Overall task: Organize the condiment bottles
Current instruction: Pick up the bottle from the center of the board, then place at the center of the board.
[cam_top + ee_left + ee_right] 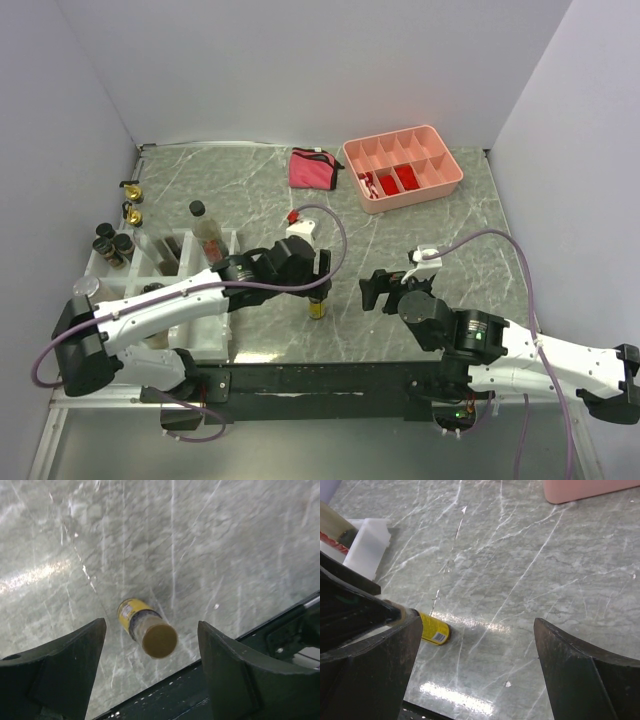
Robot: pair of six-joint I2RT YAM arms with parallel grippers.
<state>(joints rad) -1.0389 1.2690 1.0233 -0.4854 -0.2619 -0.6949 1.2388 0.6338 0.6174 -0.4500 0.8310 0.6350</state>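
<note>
A small yellow bottle (318, 308) with a tan cap stands upright on the marble table near the front edge. My left gripper (317, 284) is open right above it. In the left wrist view the bottle (145, 629) sits between the spread fingers of that gripper (151, 630), untouched. My right gripper (374, 291) is open and empty just right of the bottle, which shows at the left of the right wrist view (433, 629). Other bottles stand at the left: a tall dark one (207, 233), black-lidded jars (112, 242), gold-topped ones (132, 202).
A white divided organiser (205, 325) stands at the left front and holds some of the bottles. A pink pouch (313, 168) and a pink compartment tray (445, 185) with red items lie at the back. A black rail (165, 695) runs along the table's near edge.
</note>
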